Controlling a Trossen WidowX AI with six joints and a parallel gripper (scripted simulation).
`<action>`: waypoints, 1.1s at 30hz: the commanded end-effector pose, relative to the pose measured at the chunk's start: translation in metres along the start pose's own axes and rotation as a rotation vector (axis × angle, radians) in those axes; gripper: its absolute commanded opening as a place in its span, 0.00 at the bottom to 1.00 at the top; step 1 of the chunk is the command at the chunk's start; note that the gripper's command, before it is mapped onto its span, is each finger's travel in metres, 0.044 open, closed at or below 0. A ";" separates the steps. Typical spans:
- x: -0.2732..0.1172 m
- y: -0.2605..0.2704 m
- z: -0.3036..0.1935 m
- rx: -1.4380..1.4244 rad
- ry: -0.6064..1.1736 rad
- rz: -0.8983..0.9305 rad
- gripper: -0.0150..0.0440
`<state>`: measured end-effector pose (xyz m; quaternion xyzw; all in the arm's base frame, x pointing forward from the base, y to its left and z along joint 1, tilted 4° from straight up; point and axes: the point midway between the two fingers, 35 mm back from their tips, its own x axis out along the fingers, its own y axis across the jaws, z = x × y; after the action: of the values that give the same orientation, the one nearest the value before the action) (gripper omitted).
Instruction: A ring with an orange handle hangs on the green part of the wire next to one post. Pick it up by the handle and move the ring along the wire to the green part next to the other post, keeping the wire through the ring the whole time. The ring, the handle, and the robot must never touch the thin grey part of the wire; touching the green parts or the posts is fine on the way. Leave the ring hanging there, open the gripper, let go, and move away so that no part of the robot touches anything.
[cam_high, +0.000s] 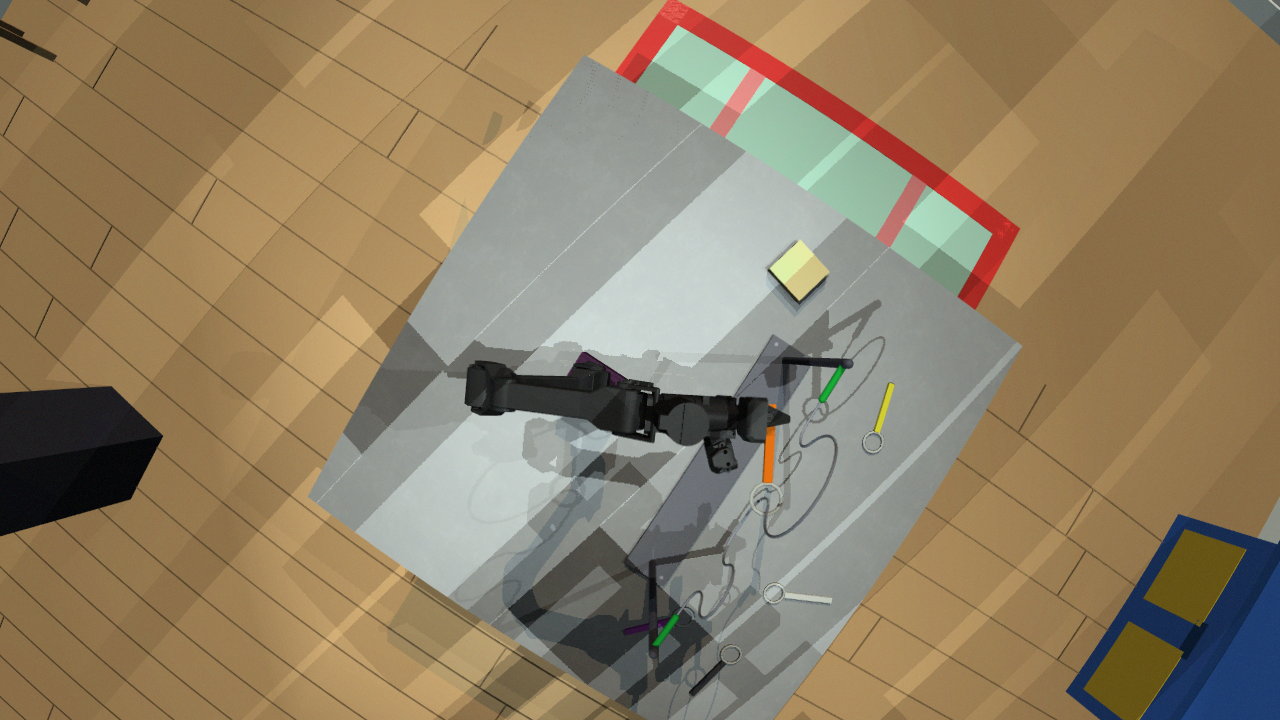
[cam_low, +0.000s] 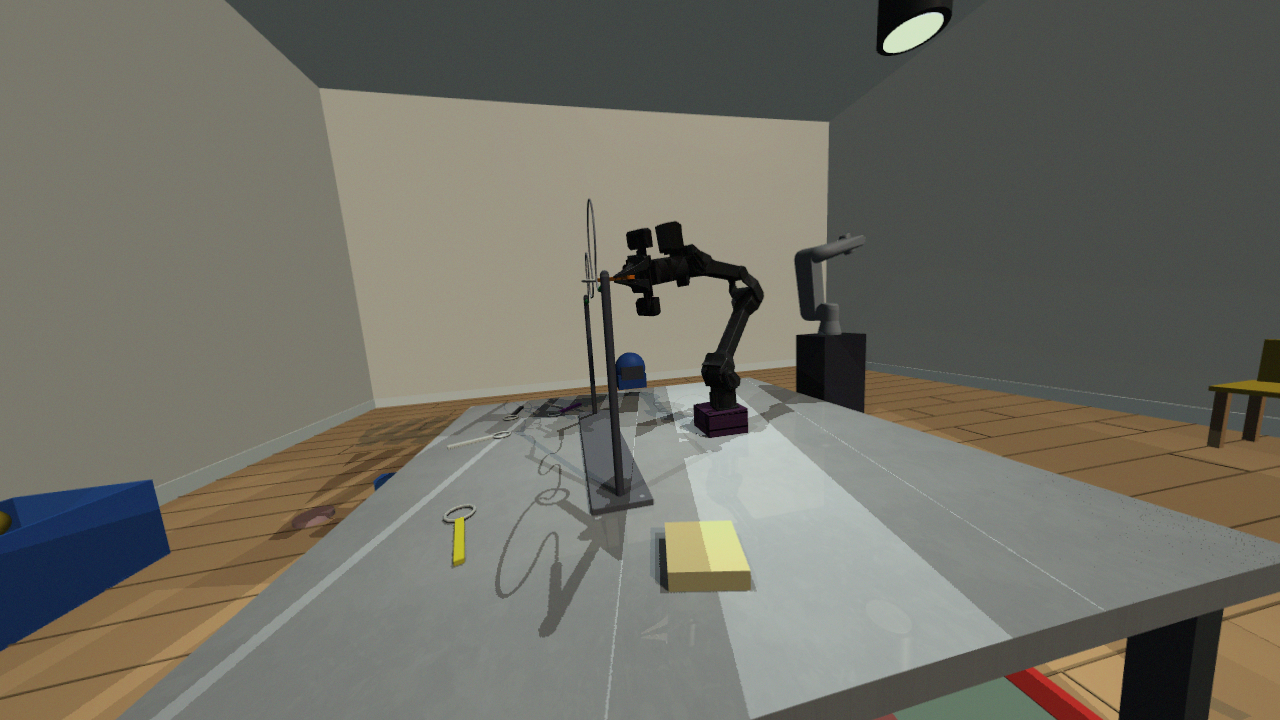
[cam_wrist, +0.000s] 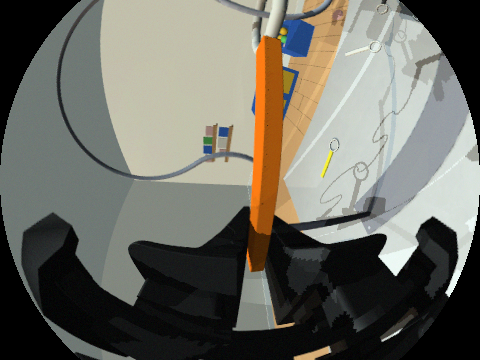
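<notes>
My gripper (cam_high: 777, 417) (cam_low: 619, 278) (cam_wrist: 252, 212) is shut on the near end of the orange handle (cam_high: 768, 456) (cam_wrist: 269, 125), held roughly level at wire height. The pale ring (cam_high: 750, 497) (cam_low: 587, 281) is around the grey wire (cam_high: 836, 463) (cam_wrist: 150, 178), between the two green parts. The gap between ring and wire is too small to judge. One green part (cam_high: 832, 383) is by the post (cam_high: 816, 361) (cam_low: 611, 385); the other green part (cam_high: 665, 629) is by the far post (cam_high: 653, 591) (cam_low: 590, 358). In the wrist view the wire passes behind the handle.
The posts stand on a dark base plate (cam_high: 689, 501). A pale yellow block (cam_high: 799, 268) (cam_low: 707, 555) lies on the table. Loose rings with a yellow handle (cam_high: 884, 407) (cam_low: 458, 540) (cam_wrist: 327, 163), a white handle (cam_high: 810, 598), a black handle (cam_high: 709, 676) and a purple handle (cam_high: 637, 628) lie around the stand.
</notes>
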<state>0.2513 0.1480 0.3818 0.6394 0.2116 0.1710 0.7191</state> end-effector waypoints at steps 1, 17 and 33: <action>-0.002 0.015 0.001 0.087 0.013 0.051 0.00; -0.016 0.065 0.014 0.400 0.052 0.226 0.00; -0.030 0.093 0.032 0.556 0.071 0.313 0.00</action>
<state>0.2455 0.1206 0.4735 0.8256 0.1757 0.2344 0.4823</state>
